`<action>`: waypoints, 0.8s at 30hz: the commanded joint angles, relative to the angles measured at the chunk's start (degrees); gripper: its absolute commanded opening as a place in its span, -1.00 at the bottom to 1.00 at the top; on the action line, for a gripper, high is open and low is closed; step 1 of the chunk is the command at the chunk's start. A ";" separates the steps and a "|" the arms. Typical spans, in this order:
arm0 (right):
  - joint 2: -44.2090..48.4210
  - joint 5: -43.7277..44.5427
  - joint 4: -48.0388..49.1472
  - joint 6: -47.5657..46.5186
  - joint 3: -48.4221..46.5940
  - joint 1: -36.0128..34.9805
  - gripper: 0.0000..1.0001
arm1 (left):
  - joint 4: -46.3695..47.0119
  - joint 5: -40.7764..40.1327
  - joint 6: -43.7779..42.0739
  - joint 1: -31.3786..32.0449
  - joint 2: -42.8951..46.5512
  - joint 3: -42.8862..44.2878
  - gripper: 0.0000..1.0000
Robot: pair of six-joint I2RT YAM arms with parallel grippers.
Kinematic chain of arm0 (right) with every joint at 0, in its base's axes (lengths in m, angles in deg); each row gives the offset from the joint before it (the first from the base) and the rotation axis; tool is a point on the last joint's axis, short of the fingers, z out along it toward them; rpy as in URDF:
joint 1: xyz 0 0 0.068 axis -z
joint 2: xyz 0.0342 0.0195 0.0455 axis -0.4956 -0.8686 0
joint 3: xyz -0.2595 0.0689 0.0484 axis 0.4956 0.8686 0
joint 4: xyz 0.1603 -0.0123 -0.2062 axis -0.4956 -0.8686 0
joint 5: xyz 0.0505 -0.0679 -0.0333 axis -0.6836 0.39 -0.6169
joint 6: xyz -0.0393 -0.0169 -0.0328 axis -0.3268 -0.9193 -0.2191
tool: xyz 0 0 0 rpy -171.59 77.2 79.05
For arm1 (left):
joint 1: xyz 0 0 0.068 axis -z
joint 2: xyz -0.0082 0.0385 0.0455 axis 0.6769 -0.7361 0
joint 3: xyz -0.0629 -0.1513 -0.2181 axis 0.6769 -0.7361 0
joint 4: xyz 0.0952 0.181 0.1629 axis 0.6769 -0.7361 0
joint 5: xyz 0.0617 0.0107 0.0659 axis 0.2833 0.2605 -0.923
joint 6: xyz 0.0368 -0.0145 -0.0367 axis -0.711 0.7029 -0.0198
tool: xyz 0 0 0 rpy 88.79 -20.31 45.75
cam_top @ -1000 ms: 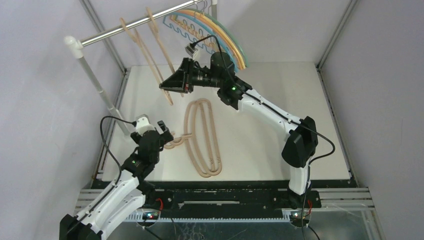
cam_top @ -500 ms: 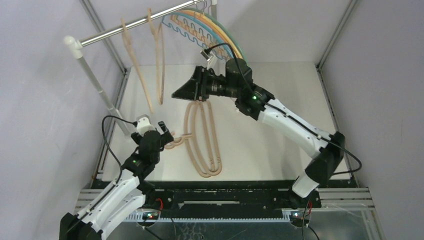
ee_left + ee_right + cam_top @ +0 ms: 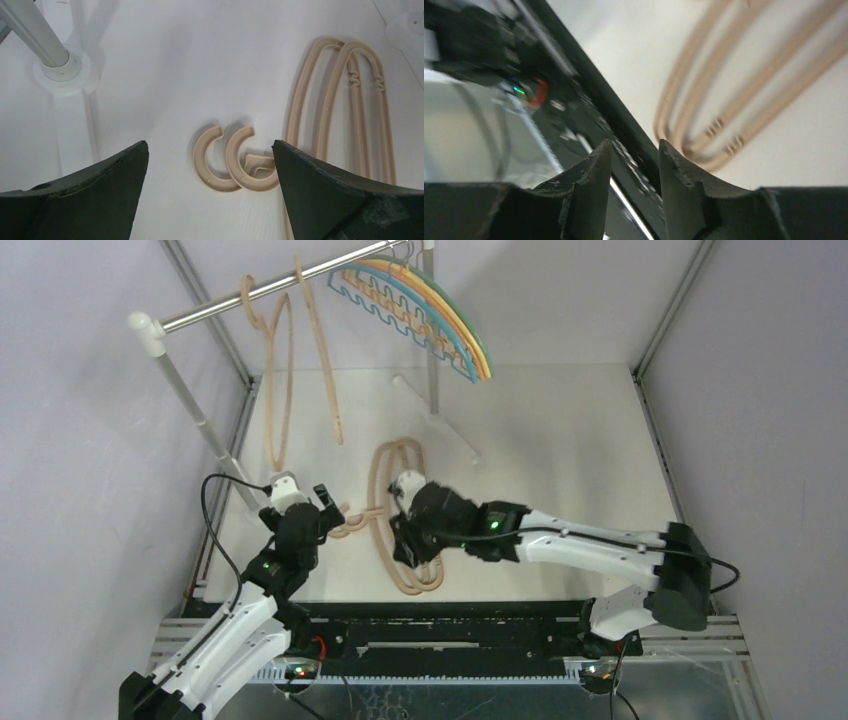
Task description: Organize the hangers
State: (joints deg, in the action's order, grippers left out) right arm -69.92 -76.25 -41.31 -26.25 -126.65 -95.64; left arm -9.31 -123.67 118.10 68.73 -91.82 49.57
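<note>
Two thick beige hangers [image 3: 285, 390] hang on the left part of the rail. Several thin coloured hangers [image 3: 420, 310] hang on its right part. Two more beige hangers [image 3: 410, 510] lie side by side on the table. Their hooks [image 3: 235, 165] lie just ahead of my left gripper [image 3: 210, 145], which is open and empty and also shows in the top view [image 3: 325, 502]. My right gripper [image 3: 405, 548] hovers low over the lying hangers, pointing at the near edge. In the right wrist view it [image 3: 635, 145] is narrowly open and empty, with the hangers' wide ends [image 3: 724, 135] beyond.
The silver rail [image 3: 270, 295] rests on white poles, one at the left [image 3: 195, 410] with its foot [image 3: 62, 75] near my left gripper, and one at the back [image 3: 432, 350]. The black front frame [image 3: 589, 85] lies along the near edge of the table.
My right arm left the rail and swung down to the near part of the table, over the lying hangers. The beige hangers on the rail swing free. The left arm has not moved.
</note>
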 commanded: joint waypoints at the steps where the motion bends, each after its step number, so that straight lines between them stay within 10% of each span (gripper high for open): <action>1: -5.13 9.95 -1.94 -4.13 4.85 -2.92 -0.08 | -0.18 -1.78 -0.82 0.24 0.16 1.78 0.99; 24: -23.89 13.80 4.08 -1.06 1.67 -3.00 0.01 | -0.61 -0.91 -0.35 0.24 1.18 1.43 0.99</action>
State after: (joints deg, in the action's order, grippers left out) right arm -92.94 -64.97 -39.06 -28.85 -123.13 -99.05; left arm -10.93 -124.34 118.14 68.73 -90.90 49.57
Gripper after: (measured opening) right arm 0.512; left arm 0.994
